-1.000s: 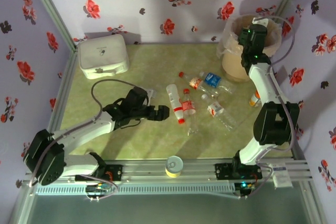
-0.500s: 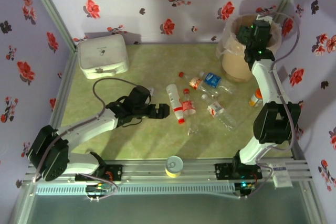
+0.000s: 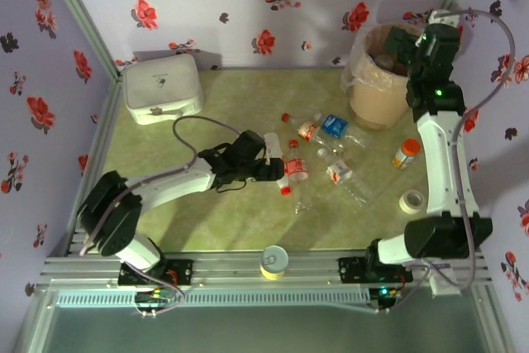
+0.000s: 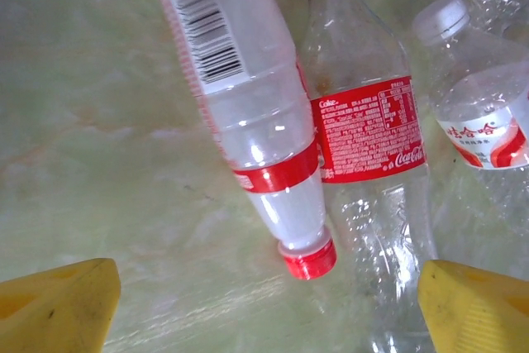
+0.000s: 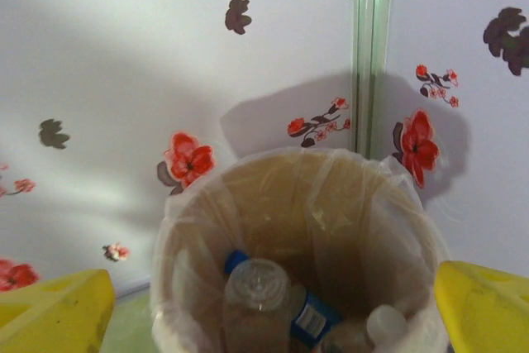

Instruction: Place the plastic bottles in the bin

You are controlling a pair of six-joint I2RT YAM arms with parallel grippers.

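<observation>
Floral-papered walls enclosed a green marbled table [image 3: 248, 88] in the top view. Loose plastic bottles [image 3: 296, 164] lay clustered mid-table, and the beige bin [image 3: 364, 97] stood in the far right corner. The left gripper [image 3: 273, 173] sat low at the cluster's left edge, and the right gripper [image 3: 403, 43] hung over the bin's mouth. A white box [image 3: 163, 88] sat far left, an orange-capped vial [image 3: 406, 153] and a tape roll [image 3: 411, 202] lay to the right, and a yellow-rimmed tin [image 3: 274, 262] rested at the near edge.

At the left wrist, the yellow fingers [image 4: 58, 312] were spread wide and grasped nothing. A red-capped bottle [image 4: 256, 121] pointed its cap toward their gap, lying against a Coke-labelled bottle [image 4: 368, 134]. A white-capped bottle [image 4: 479, 113] lay just beside that.

At the right wrist, the fingertips [image 5: 488, 312] stood apart and empty above the bag-lined bin, where several binned bottles [image 5: 260, 295] lay.
</observation>
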